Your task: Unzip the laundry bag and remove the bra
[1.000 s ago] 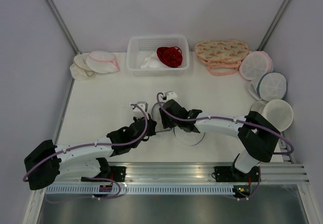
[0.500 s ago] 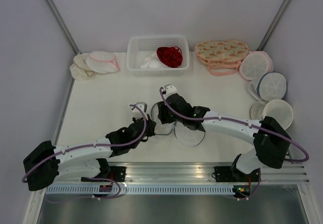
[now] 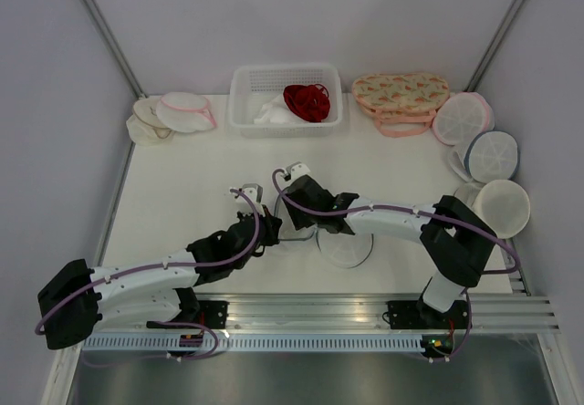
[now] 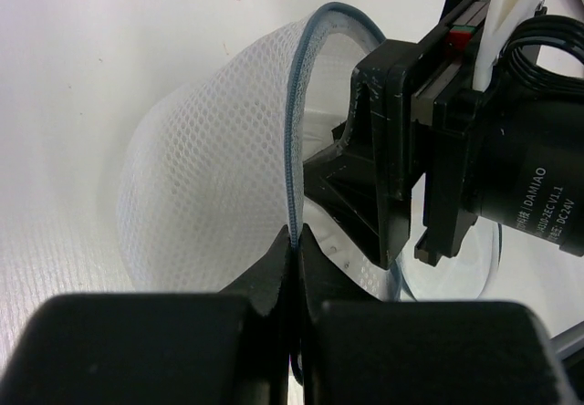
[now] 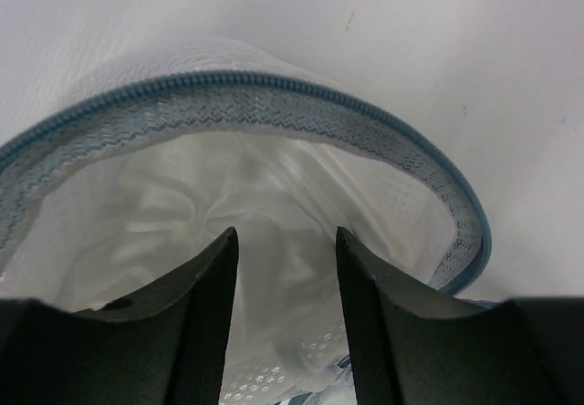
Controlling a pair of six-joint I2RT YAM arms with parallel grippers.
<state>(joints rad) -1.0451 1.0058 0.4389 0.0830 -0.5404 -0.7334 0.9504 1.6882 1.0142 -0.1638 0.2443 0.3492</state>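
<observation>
The laundry bag (image 3: 347, 248) lies at the table's middle, its white mesh (image 4: 210, 177) lifted at the left side. My left gripper (image 4: 297, 241) is shut on the bag's grey-blue zipper rim (image 4: 294, 131) and holds that edge up; it also shows in the top view (image 3: 266, 228). My right gripper (image 5: 286, 241) is open, with its fingers (image 5: 196, 314) inside the unzipped mouth under the zipper rim (image 5: 274, 95). White soft fabric, the bra (image 5: 274, 195), lies inside the bag between the fingers. In the top view the right gripper (image 3: 290, 212) sits close to the left one.
A white basket (image 3: 239, 104) with a red garment (image 3: 306, 101) stands at the back. A flowered pink pouch (image 3: 400, 95) and several round bags (image 3: 491, 155) lie at the right. A pink-rimmed bag (image 3: 187, 111) lies at the back left.
My right gripper has turned a little but barely shifted. The left gripper keeps its hold on the rim and has barely moved.
</observation>
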